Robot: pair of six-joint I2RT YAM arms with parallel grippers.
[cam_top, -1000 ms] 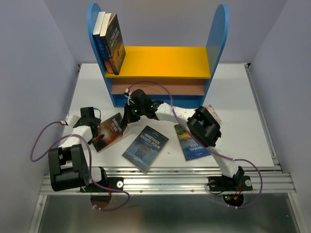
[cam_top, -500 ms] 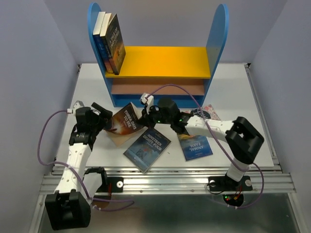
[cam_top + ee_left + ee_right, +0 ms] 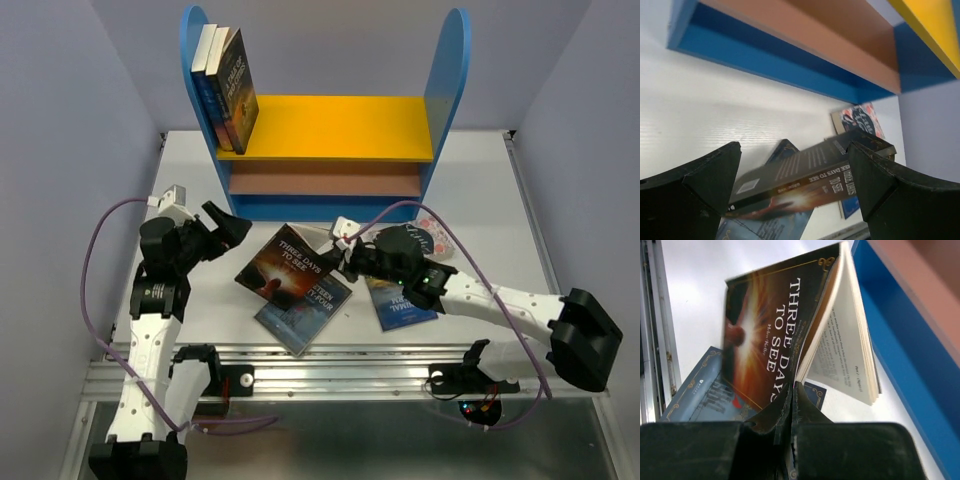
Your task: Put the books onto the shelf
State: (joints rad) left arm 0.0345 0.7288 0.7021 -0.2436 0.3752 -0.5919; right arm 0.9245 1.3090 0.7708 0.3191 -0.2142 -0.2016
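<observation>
L gripper (image 3: 226, 230) gapes wide, nothing in it, facing the brown book (image 3: 285, 262); that book sits tilted up over the blue book (image 3: 300, 308) on the table (image 3: 500, 200), just in front of the shelf (image 3: 330, 125); R gripper (image 3: 338, 250) is clamped on its front cover and some pages, the rest fanning loose; light, floppy paperback, prob. sags or tears held so; better to pinch the whole block near the spine; upright books (image 3: 228, 85) stand on the yellow board, L end.

Two books (image 3: 226, 85) upright, upper-left on the shelf (image 3: 330, 128); three other books (image 3: 290, 318) flat on the table (image 3: 500, 200) before it.
</observation>
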